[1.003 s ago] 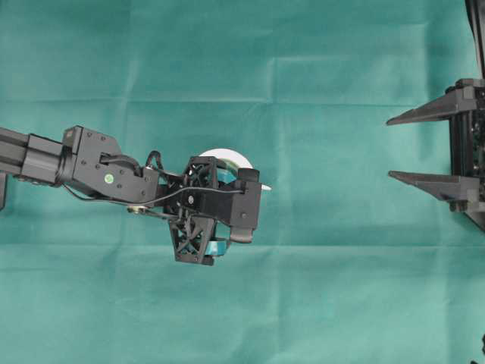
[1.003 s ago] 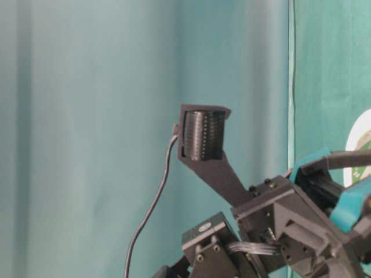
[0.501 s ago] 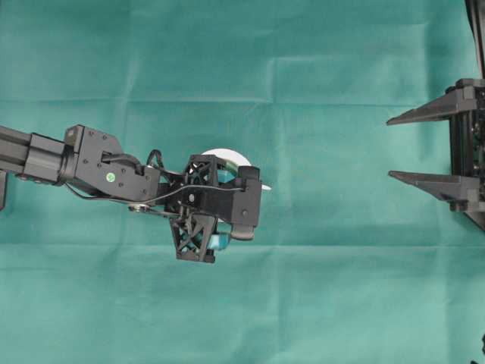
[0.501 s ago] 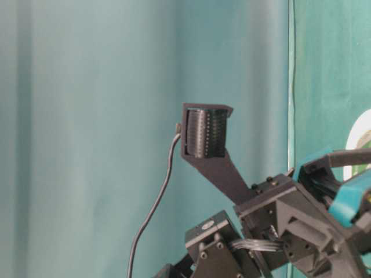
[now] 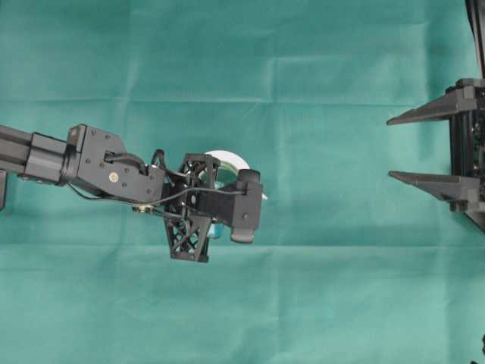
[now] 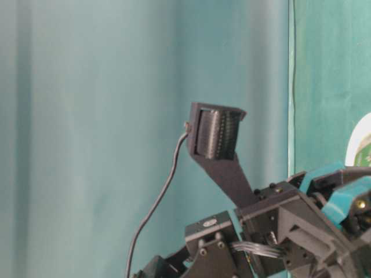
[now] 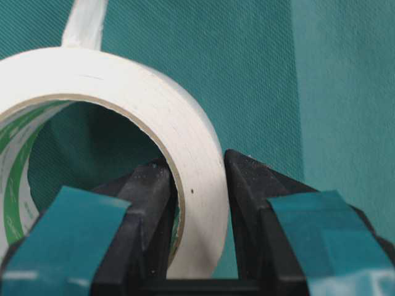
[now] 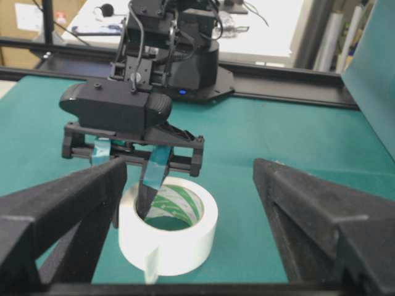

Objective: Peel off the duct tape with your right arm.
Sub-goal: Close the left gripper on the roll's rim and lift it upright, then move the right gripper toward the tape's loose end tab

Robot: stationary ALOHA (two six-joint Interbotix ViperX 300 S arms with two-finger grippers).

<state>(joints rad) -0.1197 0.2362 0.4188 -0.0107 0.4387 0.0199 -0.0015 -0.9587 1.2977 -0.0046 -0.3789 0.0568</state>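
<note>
While lying flat on the green-clothed worktop, with core axis upright and hole facing up: duct tape, a wide white roll with green-and-white print inside the core. Sits left of centre in the overhead view, mostly hidden under the left gripper. Loose pointed tab at the rim, hanging down the outer wall on the side facing the right arm; in the overhead view, poking out past the roll toward the right.

Left fingers with teal pads clamped across the roll's wall, one inside the core, one outside, both pressing the white band.

Right gripper well apart at the right edge, pointed black fingers spread wide, aimed toward the roll, holding nothing.
</note>
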